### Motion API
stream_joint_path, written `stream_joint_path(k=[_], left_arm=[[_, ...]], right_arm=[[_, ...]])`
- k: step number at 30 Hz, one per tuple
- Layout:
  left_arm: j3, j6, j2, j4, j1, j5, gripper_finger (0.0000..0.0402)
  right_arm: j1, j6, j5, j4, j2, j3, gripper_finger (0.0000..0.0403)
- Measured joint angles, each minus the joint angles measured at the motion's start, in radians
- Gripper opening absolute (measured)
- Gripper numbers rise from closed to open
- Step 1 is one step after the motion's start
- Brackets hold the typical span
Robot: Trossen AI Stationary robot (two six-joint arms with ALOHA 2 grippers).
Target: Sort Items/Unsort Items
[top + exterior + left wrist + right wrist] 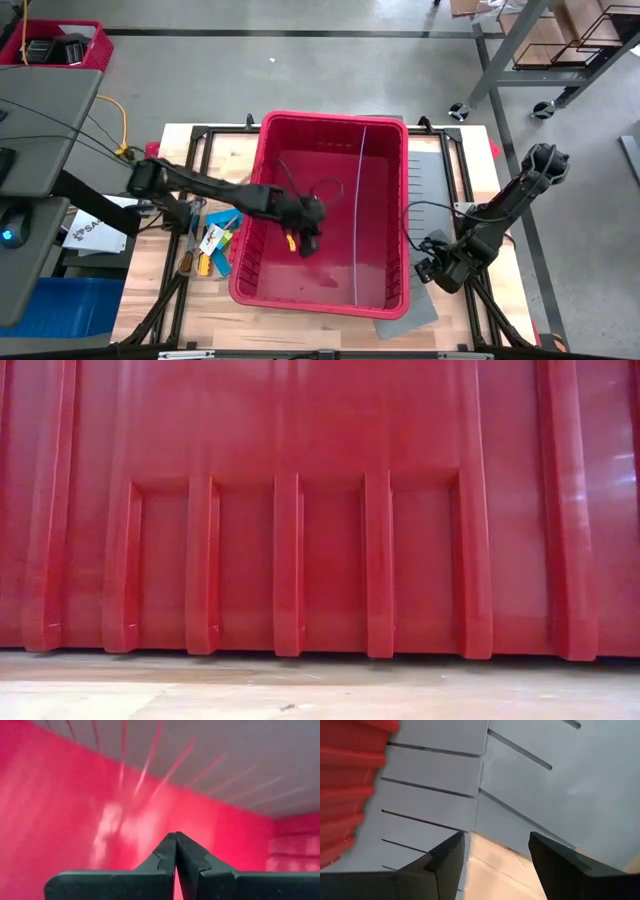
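Note:
The large red bin [333, 118] stands in the middle of the table and fills the low view [320, 510]. My left gripper [310, 240] reaches into it from the left, shut, with nothing between its fingertips in the left wrist view [175, 836]. A small yellow piece [290, 241] shows right beside it, over the bin floor. Several items [212, 245], yellow, blue and orange, lie on the table left of the bin. My right gripper [432, 270] hangs open [497, 845] right of the bin, over the grey slotted mat [435, 770]. My left gripper is shut with its fingertips [167, 845] meeting, and nothing shows between them. Whether it touches the yellow piece [290, 241] beside it in the high view, I cannot tell.
The grey mat [425, 180] lies under the bin's right side and on the wood table [490, 870]. A thin pale line [360, 200] crosses the bin floor. Papers [95, 230] and a blue box [50, 300] lie past the table's left edge.

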Motion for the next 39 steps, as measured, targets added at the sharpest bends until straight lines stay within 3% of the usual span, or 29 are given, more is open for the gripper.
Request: stream_joint_path(k=[4, 12, 16, 24, 33, 39], left_arm=[[0.0, -0.002, 0.134, -0.007, -0.015, 0.002, 0.0], [0.006, -0.002, 0.255, 0.004, -0.014, 0.124, 0.0], [0.005, -0.002, 0.274, 0.018, -0.011, 0.129, 0.0], [0.003, 0.014, 0.277, 0.051, 0.019, 0.144, 0.0], [0.002, 0.025, 0.278, 0.054, 0.026, 0.114, 0.0], [0.001, -0.001, 0.278, 0.053, 0.027, 0.064, 0.0]], right_arm=[[-0.004, 0.004, 0.023, 0.034, 0.009, -0.02, 0.0215], [-0.029, 0.067, 0.086, 0.437, 0.006, -0.201, 0.0215], [-0.036, 0.063, 0.148, 0.439, 0.008, -0.211, 0.0215], [-0.042, -0.086, 0.141, 0.501, 0.01, -0.215, 0.021], [-0.04, -0.188, 0.112, 0.609, 0.011, -0.216, 0.0123], [-0.041, -0.211, 0.149, 0.634, 0.011, -0.216, 0.0022]])
